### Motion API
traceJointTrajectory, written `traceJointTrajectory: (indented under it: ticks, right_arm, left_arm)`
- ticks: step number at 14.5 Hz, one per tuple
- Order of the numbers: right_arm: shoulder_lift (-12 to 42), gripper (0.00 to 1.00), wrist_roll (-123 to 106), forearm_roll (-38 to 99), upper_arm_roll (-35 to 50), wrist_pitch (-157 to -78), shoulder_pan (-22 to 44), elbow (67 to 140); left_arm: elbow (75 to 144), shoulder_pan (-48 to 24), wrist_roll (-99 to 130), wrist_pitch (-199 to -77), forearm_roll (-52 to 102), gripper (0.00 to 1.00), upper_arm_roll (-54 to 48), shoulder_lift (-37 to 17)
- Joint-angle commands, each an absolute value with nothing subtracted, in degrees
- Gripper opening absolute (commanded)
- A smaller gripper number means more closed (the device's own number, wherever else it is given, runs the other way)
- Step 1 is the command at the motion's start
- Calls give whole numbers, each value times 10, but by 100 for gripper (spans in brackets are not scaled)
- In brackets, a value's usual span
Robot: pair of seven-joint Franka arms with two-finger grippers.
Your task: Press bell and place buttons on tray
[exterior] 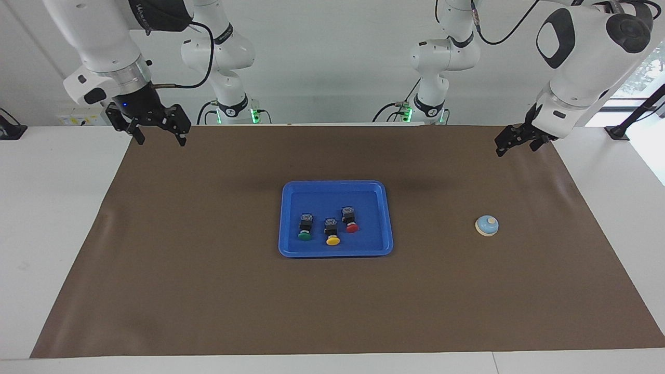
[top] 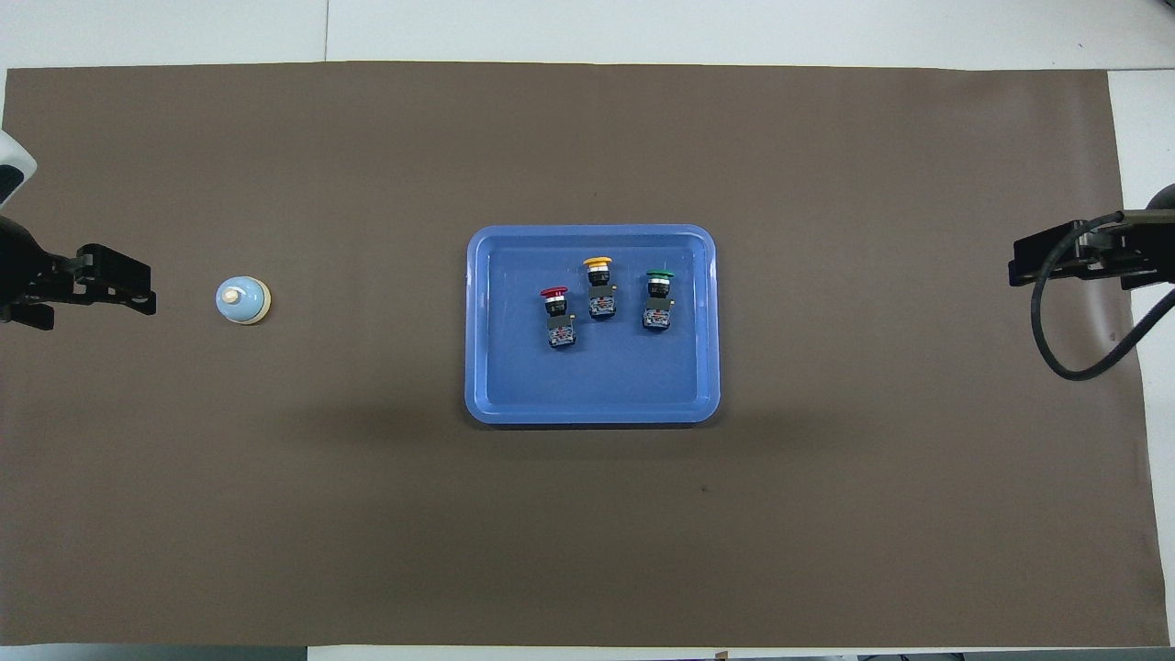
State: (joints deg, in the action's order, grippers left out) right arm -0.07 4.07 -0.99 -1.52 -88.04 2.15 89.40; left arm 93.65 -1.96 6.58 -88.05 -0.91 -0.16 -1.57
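Observation:
The blue tray [exterior: 284, 218] [top: 477, 330] sits mid-table on the brown mat. Three buttons lie on their sides in it, caps pointing away from the robots: green [exterior: 305, 228] [top: 657, 298], yellow [exterior: 331, 232] [top: 599, 289] and red [exterior: 350, 220] [top: 557, 317]. The light-blue bell [exterior: 487, 225] [top: 243, 300] stands on the mat toward the left arm's end. My left gripper [exterior: 517, 149] [top: 147, 292] hangs open and empty over the mat's edge at that end, apart from the bell. My right gripper [exterior: 160, 140] [top: 1013, 262] hangs open and empty over the mat's edge at the right arm's end.
The brown mat [exterior: 208, 291] covers most of the white table [exterior: 52, 218]. A black cable loops from the right wrist [top: 1065, 358]. Nothing else stands on the mat.

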Motion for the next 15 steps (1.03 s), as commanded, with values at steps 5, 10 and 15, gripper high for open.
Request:
traceJointTrajectory:
  ticks: [5,10,15]
  right_arm:
    - [2,100,34,-9,-9,-872,12,896]
    - [2,100,35,-9,-9,-858,3,895]
    - [2,100,33,-9,-8,-853,-2,895]
  left_arm:
    - [1030,-3,67,-1026,-7,0,4,12]
    - [1068,2,65,-1134,-8,0,4,-46]
    - [1130,-2,62,-1254,-8,0,4,-83]
